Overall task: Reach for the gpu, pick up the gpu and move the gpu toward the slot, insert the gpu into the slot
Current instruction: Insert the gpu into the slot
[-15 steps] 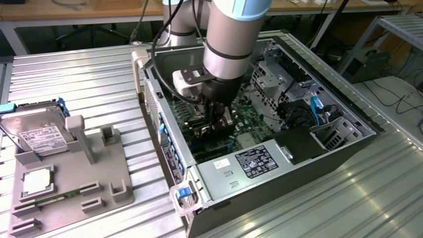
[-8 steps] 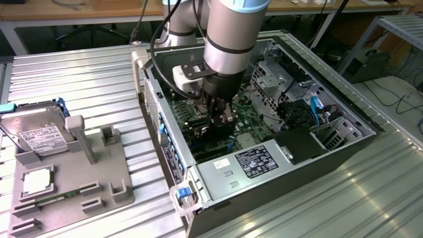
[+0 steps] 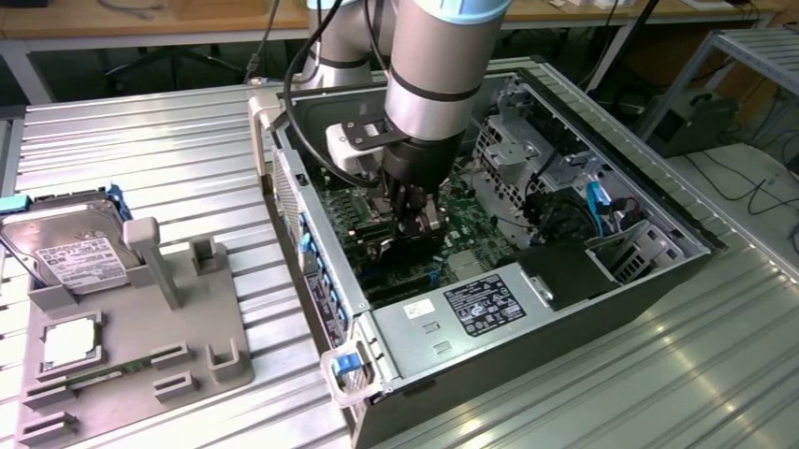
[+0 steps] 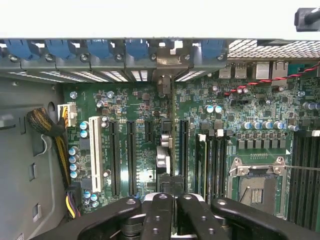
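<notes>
1. The ribbed metal surface (image 3: 163, 159) carried everything, and a wooden bench ran along its 12 o'clock edge in the exterior view.
2. The open computer case (image 3: 649, 281) lay on its side across the middle of the surface, its green motherboard (image 4: 140, 165) exposed. A silver power supply (image 3: 481, 309) with a dark label sat at the case's 6 o'clock end in the exterior view.
3. The grey robot arm (image 3: 431, 65) came down from 12 o'clock into the case, ending over the middle of the motherboard.
4. A grey fixture tray (image 3: 219, 318) stood at 9 o'clock of the case, well apart from it, holding a silver hard drive (image 3: 69, 253) with a white label.
5. The jaws (image 4: 170, 200) were closed on the gpu (image 4: 171, 140), the black fingers (image 4: 157, 215) pressed against either side of it. In the wrist view the card was seen edge-on as a thin dark upright line.
6. The gpu stood in line with a long black slot (image 4: 184, 150) among the row of parallel expansion slots. Its silvery bracket (image 4: 167, 62) met the case's rear wall between the blue retention clips (image 4: 100, 50). Whether the card was fully seated could not be told.
</notes>
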Controlling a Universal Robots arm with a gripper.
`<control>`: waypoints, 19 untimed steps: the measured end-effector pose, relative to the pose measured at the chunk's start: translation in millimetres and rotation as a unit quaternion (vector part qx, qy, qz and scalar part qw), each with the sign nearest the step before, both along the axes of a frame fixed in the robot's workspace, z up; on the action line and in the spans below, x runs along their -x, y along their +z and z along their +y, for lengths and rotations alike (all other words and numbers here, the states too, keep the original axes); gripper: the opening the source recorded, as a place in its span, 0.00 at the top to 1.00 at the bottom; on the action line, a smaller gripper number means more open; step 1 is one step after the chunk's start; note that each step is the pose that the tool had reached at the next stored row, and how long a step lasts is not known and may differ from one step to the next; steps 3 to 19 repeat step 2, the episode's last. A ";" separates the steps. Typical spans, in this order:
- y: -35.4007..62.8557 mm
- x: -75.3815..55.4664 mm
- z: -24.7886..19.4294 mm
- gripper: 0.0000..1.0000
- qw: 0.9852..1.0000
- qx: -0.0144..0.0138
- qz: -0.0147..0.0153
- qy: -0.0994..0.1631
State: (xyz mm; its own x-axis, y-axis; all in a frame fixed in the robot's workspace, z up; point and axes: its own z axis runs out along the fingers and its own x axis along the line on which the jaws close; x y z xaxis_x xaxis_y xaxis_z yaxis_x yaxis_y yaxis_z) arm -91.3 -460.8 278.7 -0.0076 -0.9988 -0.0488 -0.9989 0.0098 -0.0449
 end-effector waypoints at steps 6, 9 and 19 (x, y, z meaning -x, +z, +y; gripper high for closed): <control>0.0 0.0 0.0 0.89 1.000 0.000 0.000 0.000; 0.0 0.0 0.0 0.89 1.000 0.000 0.000 0.000; 0.0 0.0 0.0 0.89 1.000 0.000 0.000 0.000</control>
